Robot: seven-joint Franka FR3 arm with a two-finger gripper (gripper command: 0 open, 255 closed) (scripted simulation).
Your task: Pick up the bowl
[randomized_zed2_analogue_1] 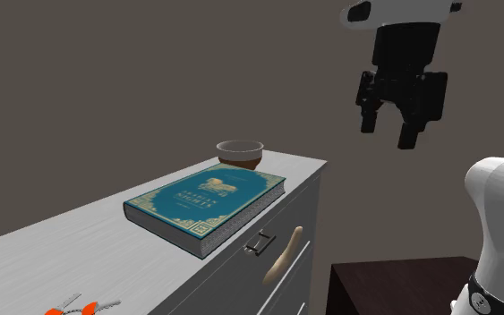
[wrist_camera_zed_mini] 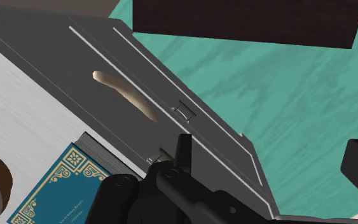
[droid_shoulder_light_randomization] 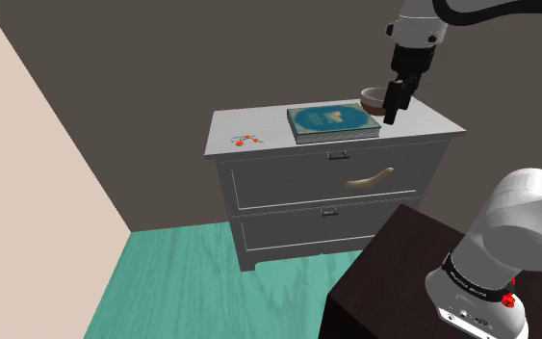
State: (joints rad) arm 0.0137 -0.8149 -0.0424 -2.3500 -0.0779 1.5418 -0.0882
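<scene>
Teal book (randomized_zed2_analogue_1: 207, 204) perhaps against brown bowl (randomized_zed2_analogue_1: 240, 152)

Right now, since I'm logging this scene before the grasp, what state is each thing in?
Gripper: open, in the air, holding nothing.
Bowl: upright on the dresser top, not held.
Book: closed, lying flat.
Upper drawer: shut.
Lower drawer: shut.
Keys: lying on the dresser top.

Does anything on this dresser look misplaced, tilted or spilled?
Nothing spilled or tipped: the bowl stands upright beside the flat book. Only the beige curved piece on the upper drawer looks odd, unlike the small metal pull.
</scene>
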